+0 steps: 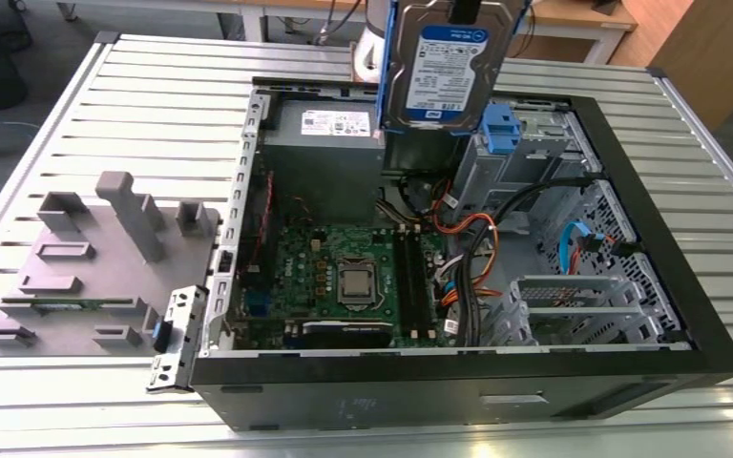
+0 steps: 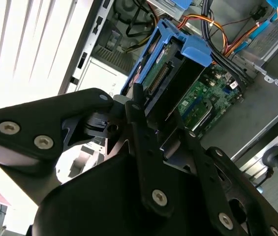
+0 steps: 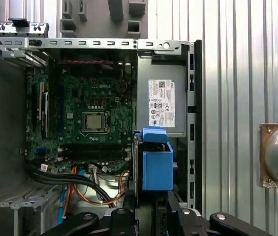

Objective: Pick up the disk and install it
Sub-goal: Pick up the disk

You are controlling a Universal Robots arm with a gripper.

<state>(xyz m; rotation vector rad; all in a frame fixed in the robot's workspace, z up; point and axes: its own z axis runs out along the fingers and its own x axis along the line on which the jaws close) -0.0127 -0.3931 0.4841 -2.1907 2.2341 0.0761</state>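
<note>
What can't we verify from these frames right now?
1. Top of the disk: in the exterior view, cut off by the picture's upper edge, and the grip on it with it.
2. Disk label: in the first wrist view the disk is edge-on, blue bracket toward the camera.
3. Drive cage: in the exterior view, partly behind the disk.
4. Disk's near end: in the second wrist view, covered by the gripper links.

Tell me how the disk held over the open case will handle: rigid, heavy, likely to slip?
Probably rigid: the disk hangs upright from the gripper without sagging. Its metal body suggests it is dense for its size. The blue plastic bracket around its edges may flex or slide slightly under the grip.
</note>
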